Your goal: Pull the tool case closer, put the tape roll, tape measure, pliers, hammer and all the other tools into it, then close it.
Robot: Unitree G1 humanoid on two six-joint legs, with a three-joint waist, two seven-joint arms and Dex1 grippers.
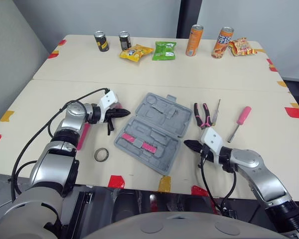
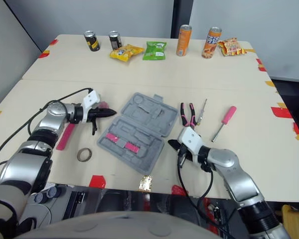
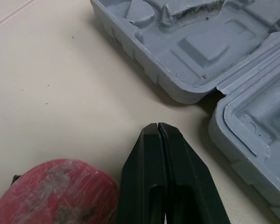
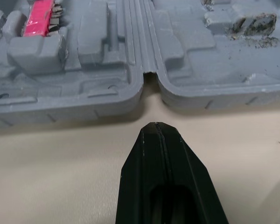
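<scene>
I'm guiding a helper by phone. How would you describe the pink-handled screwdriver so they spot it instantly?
Find the open grey tool case mid-table and look to the robot's right, past the pliers. Two screwdrivers lie there: the pink-handled screwdriver is the outer one, with a fat pink grip, while the thin screwdriver beside the pliers is slim.

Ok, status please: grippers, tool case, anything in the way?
Left gripper shut, beside case's left side; right gripper shut, beside its right. Tool case open, tape roll and pliers outside. Nothing between grippers and case.
</scene>
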